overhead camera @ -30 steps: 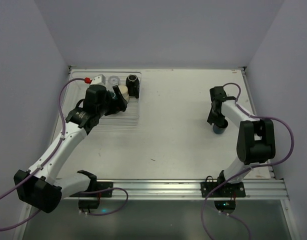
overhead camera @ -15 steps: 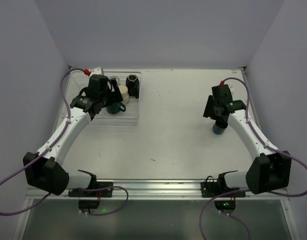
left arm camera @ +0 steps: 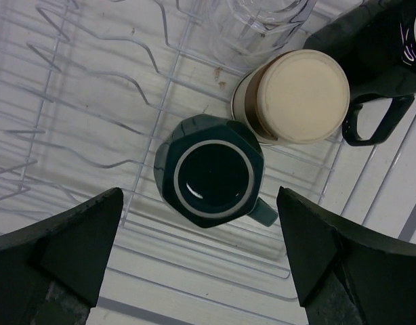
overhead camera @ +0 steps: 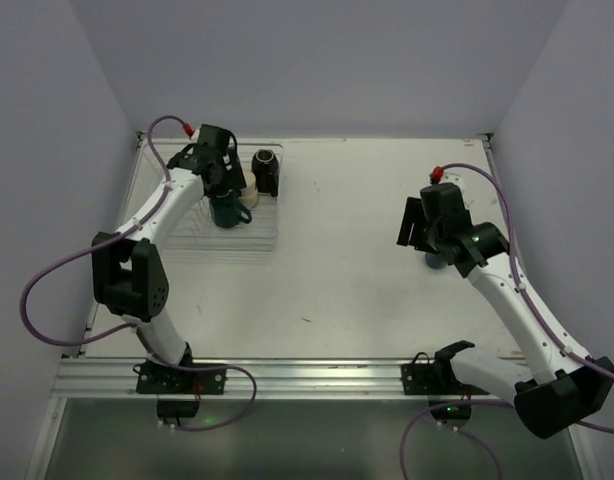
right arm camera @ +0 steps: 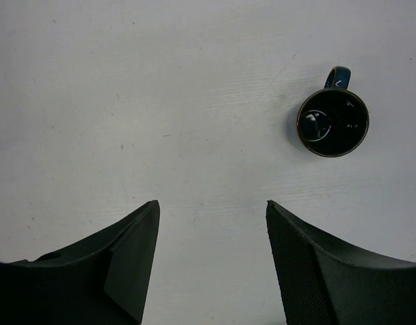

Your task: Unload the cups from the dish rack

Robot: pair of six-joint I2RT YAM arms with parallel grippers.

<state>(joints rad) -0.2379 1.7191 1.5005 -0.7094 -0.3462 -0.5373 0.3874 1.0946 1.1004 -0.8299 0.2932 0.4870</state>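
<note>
From above, the dish rack [overhead camera: 257, 232] sat at the far left of the bench [overhead camera: 337, 270]. The left arm [overhead camera: 152, 215] stretched over it and covered much of its load. Only the black mug [overhead camera: 266, 172], a sliver of the cream cup [overhead camera: 245, 184] and the dark teal cup [overhead camera: 227, 212] showed past the wrist. The left wrist camera filled in the rest. The left end effector [left arm camera: 200, 202] hung over the rack with its fingers [left arm camera: 66, 250] spread wide and empty, and the dark teal cup lay directly below the gap. The cream cup, with its brown band, turned a flat closed face to the camera just beside the dark teal cup, and the black mug stood next to it. A clear cup [left arm camera: 262, 20], hidden from above by the arm, stood at the frame's top edge.

On the right of the bench, the overhead view gave only a glimpse of the blue cup [right arm camera: 332, 123] under the right arm [overhead camera: 507, 290]. The right wrist camera showed it whole: upright on the bare bench, mouth open, handle plain, looking almost black. The right end effector [right arm camera: 211, 206] was spread and held nothing, and the blue cup sat off to one side of its gap, not between the fingers
</note>
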